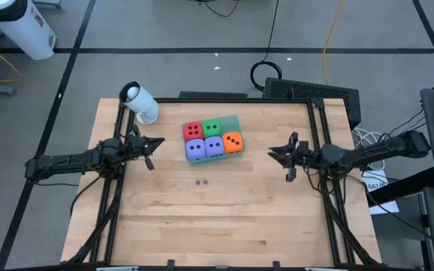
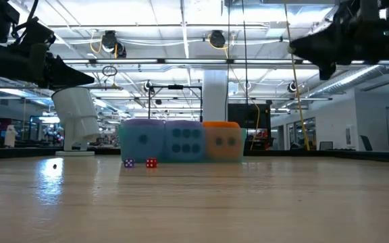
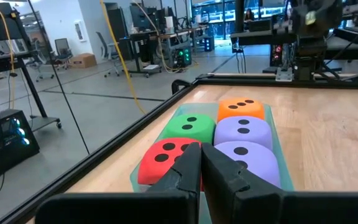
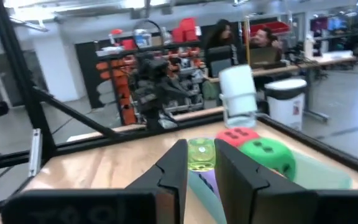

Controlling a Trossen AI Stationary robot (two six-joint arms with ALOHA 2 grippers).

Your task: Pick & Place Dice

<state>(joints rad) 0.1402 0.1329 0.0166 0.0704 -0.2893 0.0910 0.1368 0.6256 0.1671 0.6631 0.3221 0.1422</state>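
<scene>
Five soft foam dice sit packed in the flat teal tray near the table's far edge: red die, green die, orange die, two purple-blue dice. All are rounded cubes w/ dark pips.

Left gripper hovers just left of the tray, fingers pressed nearly together. Right gripper hovers to the tray's right, apart from it, fingers slightly spread.

The high and low views show two tiny dice on the wood table. Both also show a white cylinder behind.
</scene>
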